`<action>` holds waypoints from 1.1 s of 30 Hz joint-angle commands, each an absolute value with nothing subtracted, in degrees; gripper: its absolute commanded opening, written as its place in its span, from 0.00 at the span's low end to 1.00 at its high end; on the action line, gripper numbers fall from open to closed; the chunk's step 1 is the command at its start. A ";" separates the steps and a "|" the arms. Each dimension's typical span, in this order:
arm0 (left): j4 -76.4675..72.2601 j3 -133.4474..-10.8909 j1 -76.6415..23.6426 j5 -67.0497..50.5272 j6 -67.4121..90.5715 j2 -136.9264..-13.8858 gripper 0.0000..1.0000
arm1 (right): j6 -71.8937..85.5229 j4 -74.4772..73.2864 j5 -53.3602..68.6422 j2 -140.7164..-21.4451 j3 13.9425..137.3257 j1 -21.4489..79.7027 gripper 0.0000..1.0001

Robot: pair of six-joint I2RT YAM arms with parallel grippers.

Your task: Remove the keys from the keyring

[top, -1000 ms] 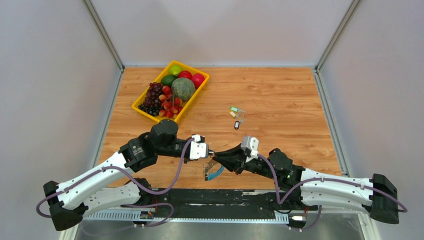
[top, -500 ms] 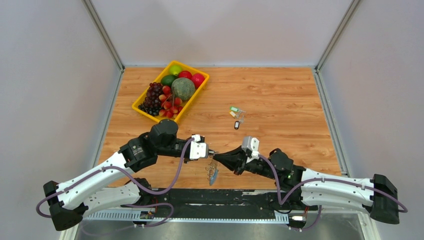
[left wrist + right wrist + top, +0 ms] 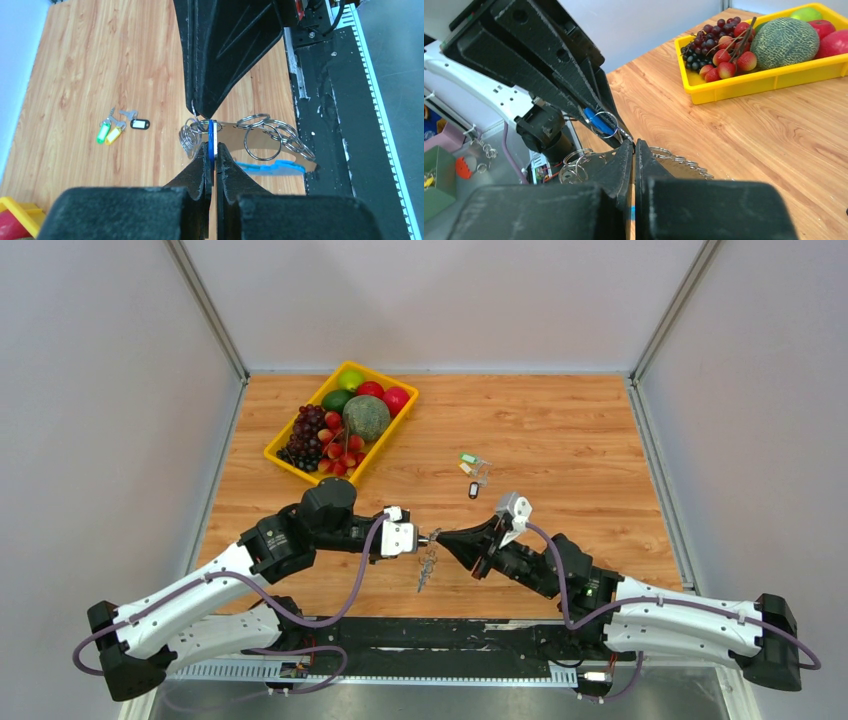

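The left claw is pressed together on a thin blue tag. The right claw meets it tip to tip, with its fingers closed on the metal of the keyring. The keyring hangs between both claws, over the near part of the table. Three keys with green, yellow and black tags lie loose on the table, well apart from the claws.
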State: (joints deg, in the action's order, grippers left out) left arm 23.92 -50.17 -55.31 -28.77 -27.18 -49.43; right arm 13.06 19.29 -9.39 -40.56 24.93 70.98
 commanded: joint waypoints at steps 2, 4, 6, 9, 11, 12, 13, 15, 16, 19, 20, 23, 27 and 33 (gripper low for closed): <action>22.21 -50.63 -55.48 -31.32 -27.15 -49.00 0.00 | 17.20 16.86 -16.06 -40.17 28.33 69.62 0.00; 22.23 -50.52 -55.47 -31.58 -27.16 -49.11 0.00 | 17.60 16.55 -16.45 -40.54 28.81 69.55 0.00; 22.24 -50.61 -55.49 -31.71 -27.21 -49.13 0.00 | 17.84 16.52 -17.00 -40.77 29.09 69.57 0.00; 22.28 -50.57 -55.51 -31.85 -27.26 -49.13 0.00 | 18.40 16.52 -18.52 -40.60 29.33 69.52 0.00; 22.27 -50.53 -55.51 -32.08 -27.30 -49.20 0.00 | 18.96 16.63 -19.92 -40.25 29.29 69.52 0.00; 22.30 -50.54 -55.53 -32.30 -27.39 -49.21 0.00 | 19.10 16.71 -20.60 -40.06 29.24 69.52 0.00; 22.27 -50.51 -55.54 -32.51 -27.41 -49.28 0.00 | 19.20 17.03 -21.12 -39.80 29.01 69.53 0.00; 22.32 -50.52 -55.51 -32.63 -27.48 -49.33 0.00 | 19.45 17.75 -21.86 -39.23 28.57 69.52 0.00; 22.34 -50.53 -55.47 -32.71 -27.54 -49.36 0.00 | 19.50 18.12 -22.13 -38.95 28.37 69.52 0.00; 22.41 -50.45 -55.50 -33.11 -27.66 -49.36 0.00 | 19.98 19.12 -22.73 -38.38 27.85 69.53 0.00; 22.41 -50.45 -55.51 -33.17 -27.67 -49.42 0.00 | 20.21 19.34 -22.90 -38.25 27.71 69.52 0.00; 22.49 -50.45 -55.47 -33.40 -27.76 -49.75 0.00 | 20.84 20.21 -23.06 -38.02 27.36 69.52 0.00; 22.67 -50.53 -55.47 -33.73 -27.77 -50.15 0.00 | 22.07 21.29 -23.47 -37.78 26.93 69.52 0.00; 22.90 -50.41 -55.47 -34.81 -27.94 -50.95 0.00 | 24.27 24.40 -25.39 -36.98 25.34 69.52 0.00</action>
